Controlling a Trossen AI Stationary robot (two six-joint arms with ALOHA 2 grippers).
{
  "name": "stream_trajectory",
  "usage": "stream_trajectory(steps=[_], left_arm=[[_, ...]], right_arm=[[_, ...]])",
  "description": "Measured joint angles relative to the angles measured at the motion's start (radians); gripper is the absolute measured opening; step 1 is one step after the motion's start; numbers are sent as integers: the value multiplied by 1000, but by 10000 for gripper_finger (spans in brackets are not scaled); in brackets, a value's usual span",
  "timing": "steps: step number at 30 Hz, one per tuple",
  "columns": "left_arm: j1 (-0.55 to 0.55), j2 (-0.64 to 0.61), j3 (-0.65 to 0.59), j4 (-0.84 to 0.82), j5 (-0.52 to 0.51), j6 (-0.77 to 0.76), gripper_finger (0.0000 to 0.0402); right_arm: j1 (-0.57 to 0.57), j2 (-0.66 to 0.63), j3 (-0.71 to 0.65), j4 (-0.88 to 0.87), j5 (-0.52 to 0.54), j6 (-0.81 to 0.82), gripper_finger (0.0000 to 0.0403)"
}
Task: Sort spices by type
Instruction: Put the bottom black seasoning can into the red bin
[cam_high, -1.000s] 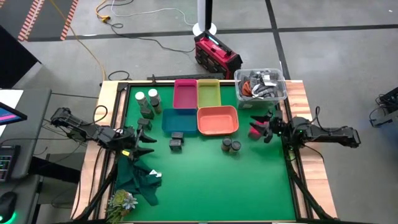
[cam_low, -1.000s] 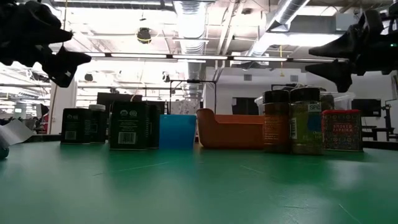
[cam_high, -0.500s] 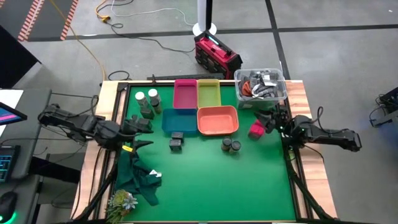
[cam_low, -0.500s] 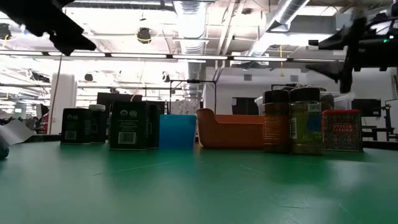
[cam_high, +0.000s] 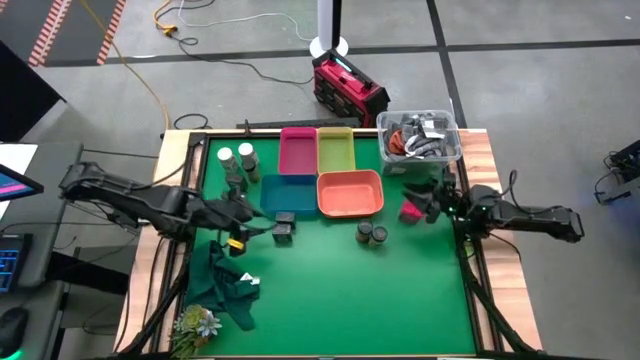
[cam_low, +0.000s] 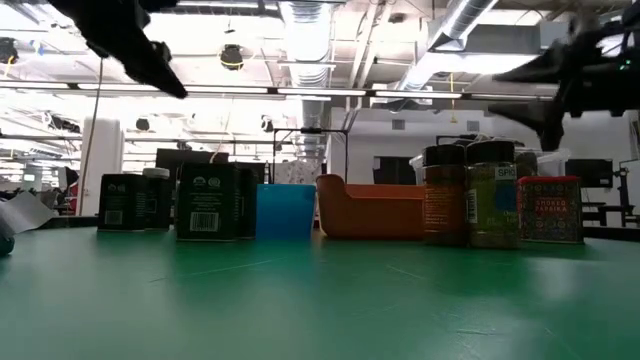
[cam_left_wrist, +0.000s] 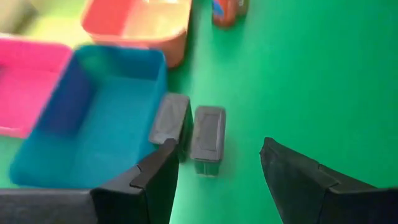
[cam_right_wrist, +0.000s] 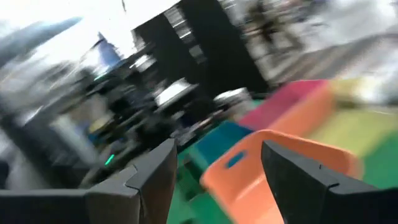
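Two dark boxy tins (cam_high: 284, 226) stand side by side on the green mat, just near of the blue tray (cam_high: 287, 190); the left wrist view shows them (cam_left_wrist: 207, 132) close ahead. My left gripper (cam_high: 258, 224) hangs open above the mat, left of the tins (cam_low: 210, 200). My right gripper (cam_high: 430, 203) is open and raised (cam_low: 560, 85) beside a magenta-red cube (cam_high: 410, 211). Two dark round jars (cam_high: 372, 234) stand near of the orange tray (cam_high: 350, 194). White-topped jars (cam_high: 236, 154) stand at the far left.
Pink tray (cam_high: 298, 150) and yellow-green tray (cam_high: 336, 149) sit at the far edge. A clear bin of cables (cam_high: 420, 135) fills the far right corner. A dark green cloth (cam_high: 225, 282) and flowers (cam_high: 196, 322) lie at the near left.
My left gripper has risen and travelled toward the table's right, closing in on the two dark tins. My right gripper has stayed about where it was above the magenta-red cube. No spice container has moved.
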Motion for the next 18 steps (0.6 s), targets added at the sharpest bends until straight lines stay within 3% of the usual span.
stream_trajectory(steps=[4, 13, 18], left_arm=[[43, 130, 34, -2, 62, 22, 215], [82, 340, 157, -40, 108, 61, 215], [83, 408, 212, -82, 108, 60, 215]], right_arm=[[72, 87, 45, -8, 11, -138, 260], [236, 451, 207, 50, 241, -433, 260], [288, 684, 345, 104, 245, -562, 260]])
